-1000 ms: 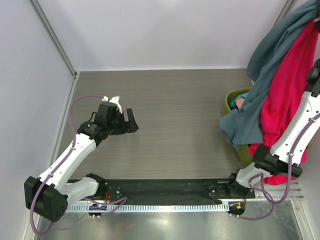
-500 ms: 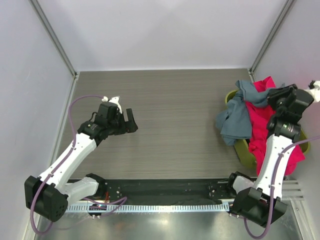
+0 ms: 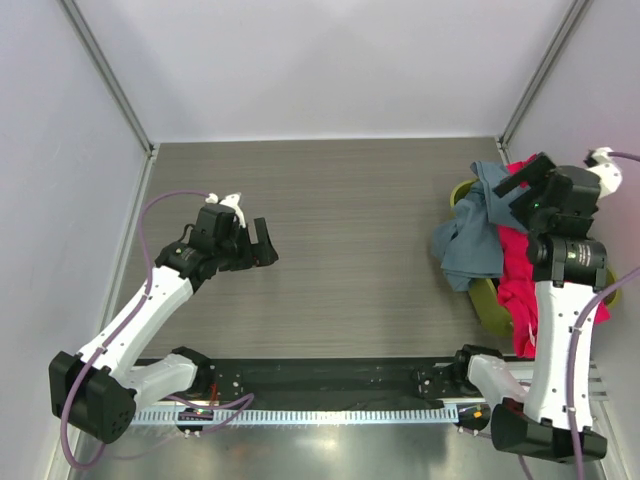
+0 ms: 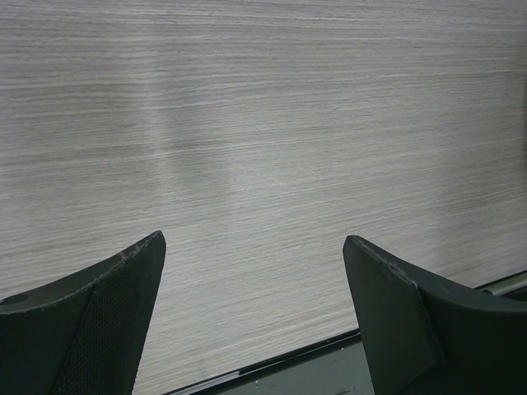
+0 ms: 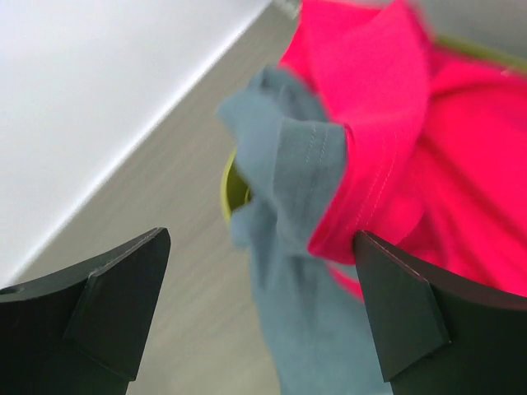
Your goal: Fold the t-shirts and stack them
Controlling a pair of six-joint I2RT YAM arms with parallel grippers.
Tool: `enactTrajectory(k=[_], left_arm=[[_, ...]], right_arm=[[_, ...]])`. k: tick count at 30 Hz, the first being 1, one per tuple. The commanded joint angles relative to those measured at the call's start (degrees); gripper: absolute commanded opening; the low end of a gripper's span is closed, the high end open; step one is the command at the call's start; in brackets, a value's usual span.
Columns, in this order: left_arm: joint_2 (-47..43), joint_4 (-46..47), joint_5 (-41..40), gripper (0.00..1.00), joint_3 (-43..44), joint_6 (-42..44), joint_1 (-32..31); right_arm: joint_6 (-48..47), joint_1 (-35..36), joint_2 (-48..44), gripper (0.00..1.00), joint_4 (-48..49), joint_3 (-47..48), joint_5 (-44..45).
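You have the slate grey-blue t-shirt crumpled and draped out over the left rim of the olive-green bin at the table's right side. The pink-red t-shirt is bunched against it, touching, and heaped over the bin's near edge.

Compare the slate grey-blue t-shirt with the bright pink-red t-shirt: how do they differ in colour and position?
Colour: the slate grey-blue cloth t-shirt is dull, the bright pink-red cloth t-shirt vivid. Position: the grey-blue one hangs outward over the left rim of the olive-green bin; the pink-red one drapes over the bin's near right side. Shared: both are crumpled, unfolded and draped on that bin.
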Motion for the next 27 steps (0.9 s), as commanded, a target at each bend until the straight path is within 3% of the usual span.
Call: enactTrajectory(k=[1, 7, 14, 15, 19, 27], left_arm=[[-0.89, 0.55, 1.79, 0.9, 1.58, 0.68, -0.29], [-0.81, 0.64, 2.84, 0.9, 1.58, 0.68, -0.2], [-0.63, 0.81, 3.63, 0.9, 1.58, 0.68, -0.29], [-0.63, 0.73, 3.63, 0.9, 1.75, 0.68, -0.2], [-0.98, 0.73, 3.2, 0.9, 1.58, 0.68, -0.2], [-1.51, 0.55, 3.02, 0.9, 1.49, 0.77, -0.2]], right_arm=[[-0.46, 6.51, 0.74, 1.0, -11.77, 0.64, 3.21], [3.31, 15.12, 1.18, 1.0, -18.28, -3.4, 1.97], [7.62, 28.38, 2.76, 1.0, -18.11, -6.83, 2.41], [9.19, 32.75, 5.28, 1.0, -18.89, -6.84, 7.29], [9.56, 36.57, 8.64, 1.0, -20.56, -6.48, 12.51], [7.28, 38.77, 16.9, 1.0, -24.87, -2.71, 25.26]])
